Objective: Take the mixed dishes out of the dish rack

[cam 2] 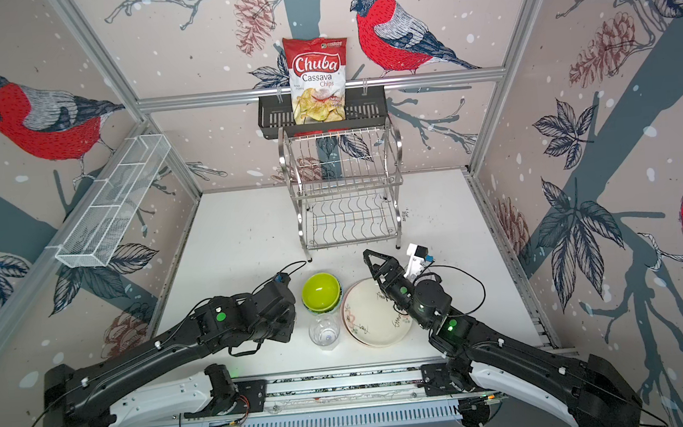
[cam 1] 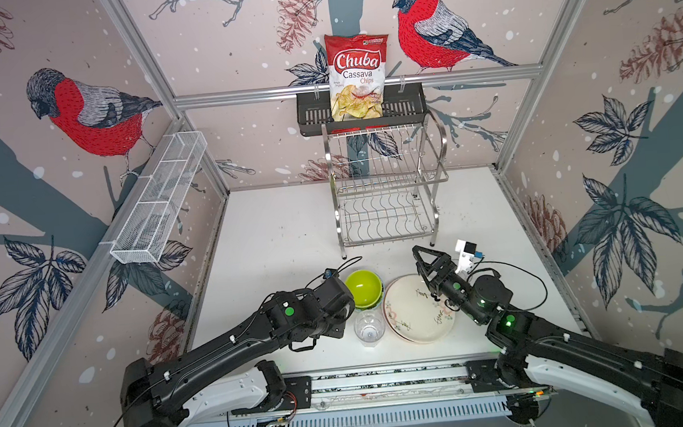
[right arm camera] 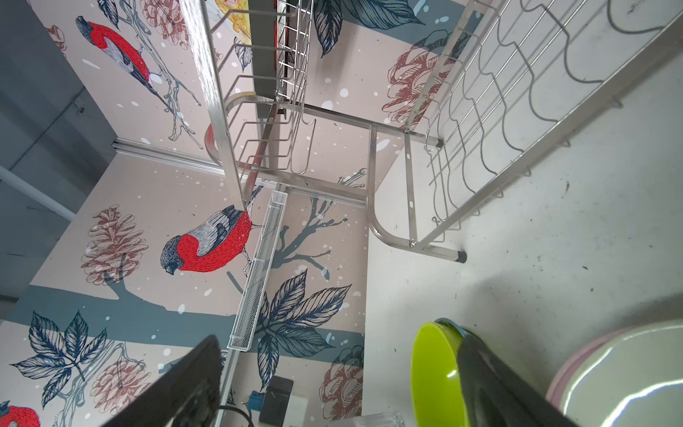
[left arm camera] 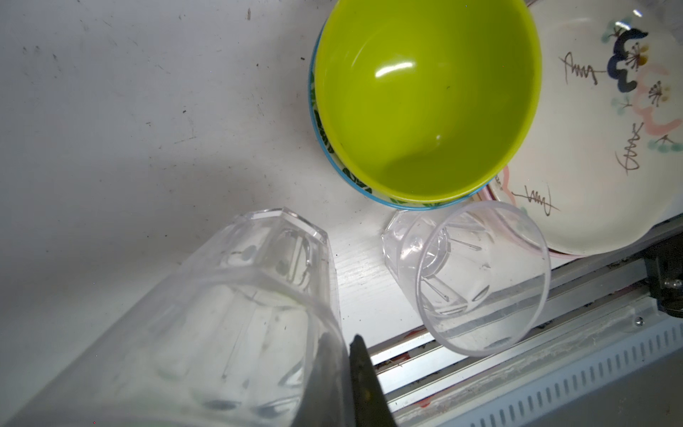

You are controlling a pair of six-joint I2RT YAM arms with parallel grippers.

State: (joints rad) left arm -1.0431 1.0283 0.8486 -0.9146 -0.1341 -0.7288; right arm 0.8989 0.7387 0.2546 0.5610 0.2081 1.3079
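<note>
Inspector: Arm pose?

Operator: The left arm lies low across the table (cam 1: 275, 236) from the near left, with its wrist bent down just beside the bowls. The left gripper (left arm camera: 347, 369) is pressed together on the rim wall of the held tumbler (left arm camera: 221, 314), whose base points away from the wrist. The right arm reaches in from the near right. The right gripper (cam 1: 420, 258) hovers over the far rim of the plate stack and points toward the rack, jaws spread, gripping nothing.

Inspector: Item count?

Operator: Tumblers: two, counting the standing tumbler (cam 1: 369, 329), which is upright between the left wrist and the plates. Bowls: at least two, with the lime bowl (cam 1: 362, 286) nested in the leaf-patterned bowl (left arm camera: 318, 136). Plates: the cream plate (cam 1: 414, 313) is on top and the rim of a pink plate (right arm camera: 556, 380) shows beneath. Anything lower cannot be told.

Inspector: Containers?

Operator: The dish rack (cam 1: 385, 186) stands at the rear centre of the table, well apart from the dishes grouped near the front edge. The black basket (cam 1: 315, 114) above it holds one chips bag (cam 1: 358, 71).
</note>
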